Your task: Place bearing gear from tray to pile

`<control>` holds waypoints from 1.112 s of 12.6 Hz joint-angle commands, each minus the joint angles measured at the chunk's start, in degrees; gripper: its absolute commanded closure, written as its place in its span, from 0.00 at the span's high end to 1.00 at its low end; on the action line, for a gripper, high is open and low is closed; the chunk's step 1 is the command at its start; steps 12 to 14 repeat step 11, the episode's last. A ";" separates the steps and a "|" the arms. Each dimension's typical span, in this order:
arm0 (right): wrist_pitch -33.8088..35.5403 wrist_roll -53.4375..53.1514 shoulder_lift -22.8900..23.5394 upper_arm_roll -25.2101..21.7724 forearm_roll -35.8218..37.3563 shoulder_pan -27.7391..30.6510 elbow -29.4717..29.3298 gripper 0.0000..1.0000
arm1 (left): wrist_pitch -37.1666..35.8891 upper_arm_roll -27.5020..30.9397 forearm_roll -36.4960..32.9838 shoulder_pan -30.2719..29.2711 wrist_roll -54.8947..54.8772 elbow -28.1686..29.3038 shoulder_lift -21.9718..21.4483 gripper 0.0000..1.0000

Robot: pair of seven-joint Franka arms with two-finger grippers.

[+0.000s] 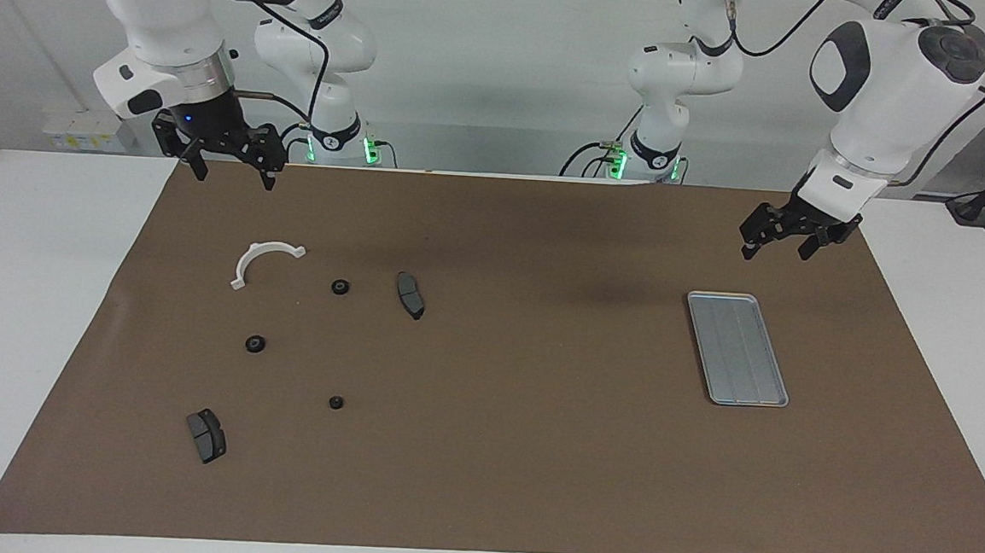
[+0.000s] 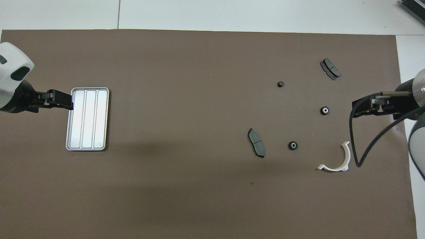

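The silver tray (image 1: pixel 738 350) (image 2: pixel 87 119) lies bare toward the left arm's end of the brown mat. Three small black bearing gears (image 1: pixel 340 287) (image 1: pixel 255 344) (image 1: pixel 335 402) lie among the pile toward the right arm's end, with a white half-ring bracket (image 1: pixel 272 248) and two dark brake pads (image 1: pixel 410 295) (image 1: pixel 206 436). My right gripper (image 1: pixel 233 177) (image 2: pixel 354 107) hangs open and holds nothing, over the right arm's end of the mat, about midway between front and back. My left gripper (image 1: pixel 774 253) (image 2: pixel 69 101) waits open over the mat beside the tray.
The brown mat (image 1: pixel 533 450) covers most of the white table (image 1: pixel 30 282). A black cable (image 2: pixel 355 146) hangs from the right arm beside the bracket (image 2: pixel 347 156). The gears (image 2: pixel 293 145) (image 2: pixel 324 110) (image 2: pixel 280 84) and pads (image 2: pixel 256 147) (image 2: pixel 330 68) lie loosely spread.
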State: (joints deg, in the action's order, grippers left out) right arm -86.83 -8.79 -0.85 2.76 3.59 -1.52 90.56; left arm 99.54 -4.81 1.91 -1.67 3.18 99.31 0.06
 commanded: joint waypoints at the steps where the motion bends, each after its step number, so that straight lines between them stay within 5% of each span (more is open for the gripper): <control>1: -0.62 0.79 -0.82 -0.39 -1.21 -0.42 1.28 1.00 | 0.83 0.50 0.12 0.36 0.69 1.15 -1.20 1.00; 14: -0.97 1.06 -1.00 -0.30 -3.59 0.29 1.90 1.00 | 1.97 0.76 0.20 -0.17 0.07 0.53 -1.03 1.00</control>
